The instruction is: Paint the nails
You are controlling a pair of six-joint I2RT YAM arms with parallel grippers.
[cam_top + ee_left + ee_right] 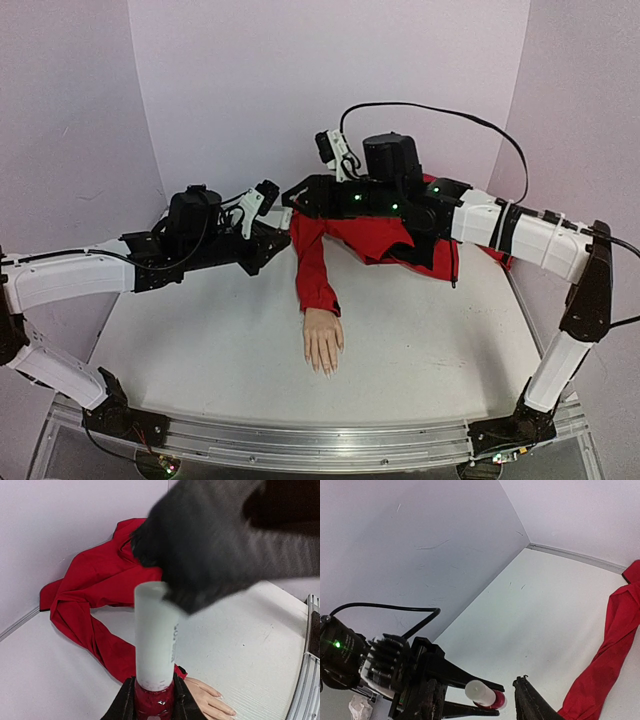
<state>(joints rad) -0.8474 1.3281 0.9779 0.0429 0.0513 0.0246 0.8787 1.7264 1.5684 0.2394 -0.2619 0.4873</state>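
1. My left gripper (154,706) is clamped on the dark-red polish bottle (153,698). Its white cap (155,635) stands upright, clear of my fingers.
2. My right gripper (296,196) sits right at the cap top. It is a dark blur in the left wrist view and covers the upper right of that view. I can't tell whether its jaws are open or closed.
3. The right wrist view shows one of my right fingers (532,705) just beside the bottle.
4. The nails (323,367) are on the mannequin hand (323,340), which lies flat mid-table with fingertips toward my bases, well apart from both grippers. From above they are too small to tell colour.
5. The red jacket (375,238) is bunched at the back under my right arm, and its sleeve (315,272) runs down to the hand.
6. A black cable (430,108) loops over my right arm.
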